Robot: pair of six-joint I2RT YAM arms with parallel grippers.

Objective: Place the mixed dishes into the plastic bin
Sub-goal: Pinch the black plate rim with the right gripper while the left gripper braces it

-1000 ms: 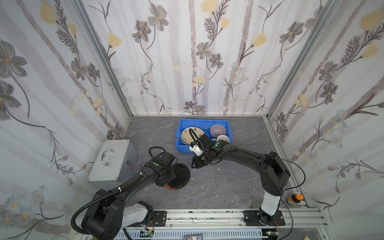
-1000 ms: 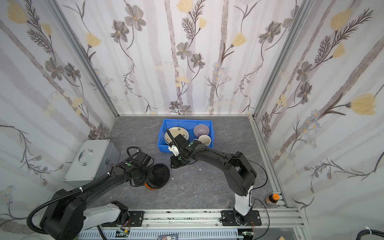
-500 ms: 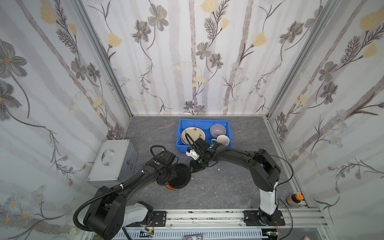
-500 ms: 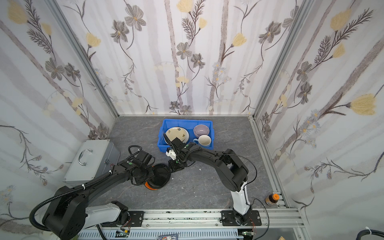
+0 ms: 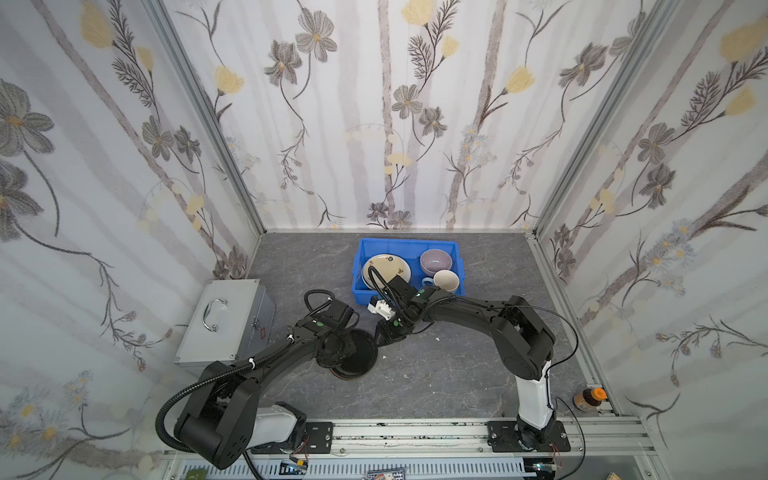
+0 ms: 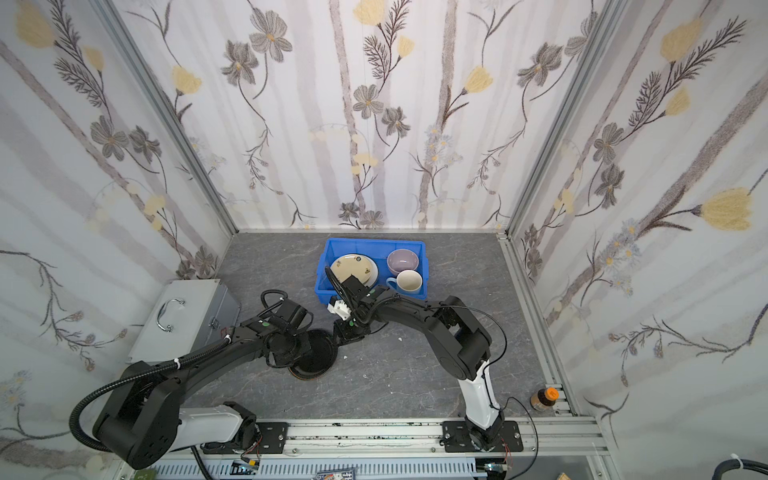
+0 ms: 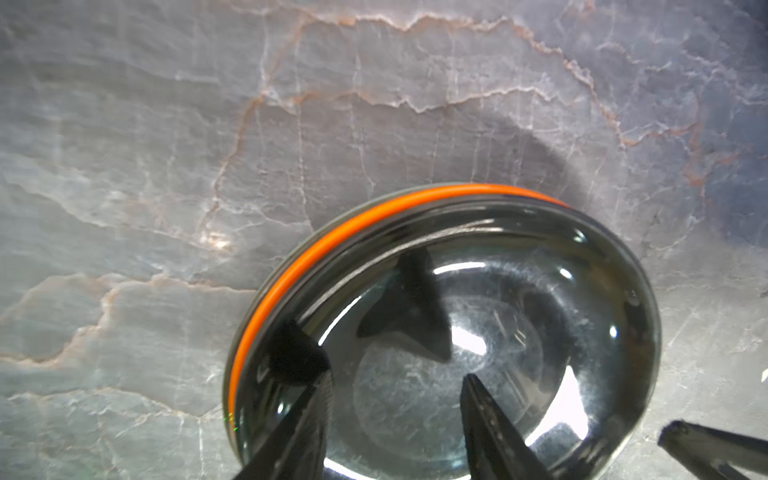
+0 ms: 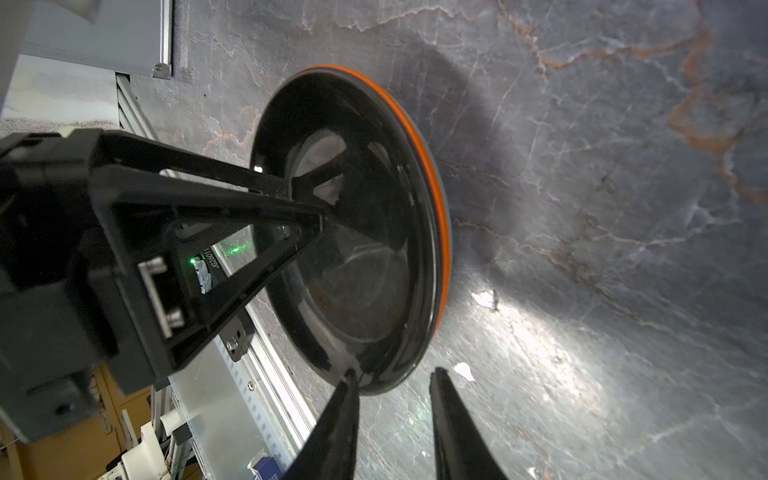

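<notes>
A black plate (image 5: 362,354) (image 6: 319,353) lies on an orange plate (image 7: 332,237) (image 8: 443,232) on the table, in front of the blue plastic bin (image 5: 407,241) (image 6: 374,241). My left gripper (image 7: 399,376) (image 5: 334,345) is open, its fingertips (image 8: 320,212) down inside the black plate (image 7: 498,291). My right gripper (image 8: 394,371) (image 5: 384,336) is open at the black plate's (image 8: 361,291) far rim, with one finger over the rim and the other beside it above the table. In the bin lie a cream plate (image 5: 388,266), a lilac bowl (image 5: 435,261) and a mug (image 5: 445,280).
A silver metal case (image 5: 226,320) with a handle stands on the left, close to the left arm. A small bottle (image 5: 588,399) with an orange cap stands at the front right corner. White crumbs (image 8: 484,297) lie on the table beside the plates.
My right gripper has moved slightly left to the black plate's rim. The left gripper stays over the plate, its jaws slightly narrower.
</notes>
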